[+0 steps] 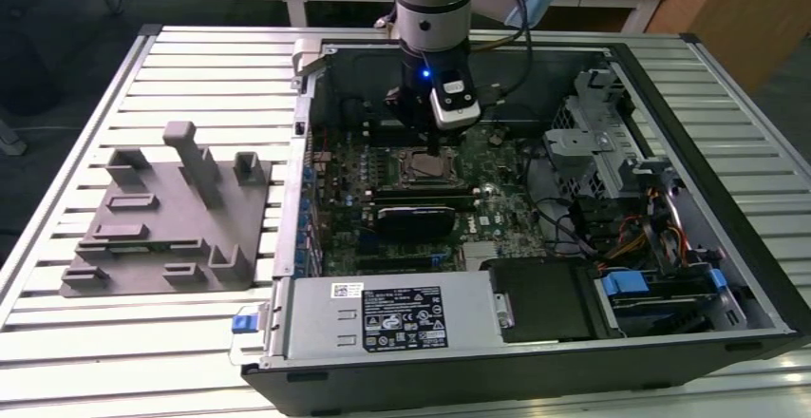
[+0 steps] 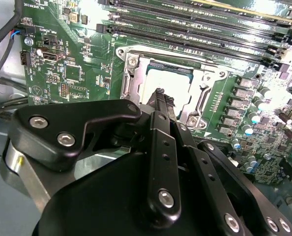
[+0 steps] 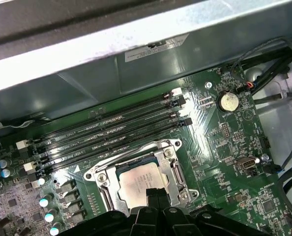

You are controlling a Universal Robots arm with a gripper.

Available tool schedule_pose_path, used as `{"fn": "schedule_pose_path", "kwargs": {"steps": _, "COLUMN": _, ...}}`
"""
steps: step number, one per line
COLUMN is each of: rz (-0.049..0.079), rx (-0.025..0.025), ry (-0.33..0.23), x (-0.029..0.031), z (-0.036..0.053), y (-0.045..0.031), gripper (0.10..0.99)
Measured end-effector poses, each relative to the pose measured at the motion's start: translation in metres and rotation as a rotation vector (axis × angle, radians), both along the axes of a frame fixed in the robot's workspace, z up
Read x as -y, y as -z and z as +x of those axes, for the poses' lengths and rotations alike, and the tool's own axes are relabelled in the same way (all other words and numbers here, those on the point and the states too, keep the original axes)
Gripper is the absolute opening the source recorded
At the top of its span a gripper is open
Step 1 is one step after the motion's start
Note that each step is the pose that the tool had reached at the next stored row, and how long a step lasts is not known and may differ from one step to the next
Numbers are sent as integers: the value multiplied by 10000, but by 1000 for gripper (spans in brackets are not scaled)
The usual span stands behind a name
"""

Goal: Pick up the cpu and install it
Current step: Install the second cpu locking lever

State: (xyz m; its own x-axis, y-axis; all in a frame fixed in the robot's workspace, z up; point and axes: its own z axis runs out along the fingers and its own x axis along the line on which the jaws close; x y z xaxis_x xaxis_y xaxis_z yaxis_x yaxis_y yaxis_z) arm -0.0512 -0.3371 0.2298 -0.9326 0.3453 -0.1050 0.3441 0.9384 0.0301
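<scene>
My pincer (image 3: 155, 194), fingertips pressed together and holding nothing, hangs just above the cpu (image 3: 138, 183), which lies seated in the motherboard socket (image 3: 138, 177) at lower centre of the first wrist view.

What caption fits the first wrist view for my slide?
Gripper poised at the cpu, which sits in the socket frame on the green motherboard.

Bright overhead light; glare on motherboard (image 3: 205, 123) and metal case wall (image 3: 136, 34); near end effector (image 2: 160, 105) soft-focused.
</scene>
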Motion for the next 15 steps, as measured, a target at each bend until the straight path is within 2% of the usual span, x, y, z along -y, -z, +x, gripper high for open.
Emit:
{"fn": "schedule_pose_path", "kwargs": {"steps": 9, "rz": 2, "rx": 2, "ry": -1, "x": 2, "z": 0, "y": -51, "gripper": 106}}
{"fn": "schedule_pose_path", "kwargs": {"steps": 15, "rz": -1, "rx": -1, "ry": 1, "x": 76, "z": 5, "y": -52, "gripper": 106}}
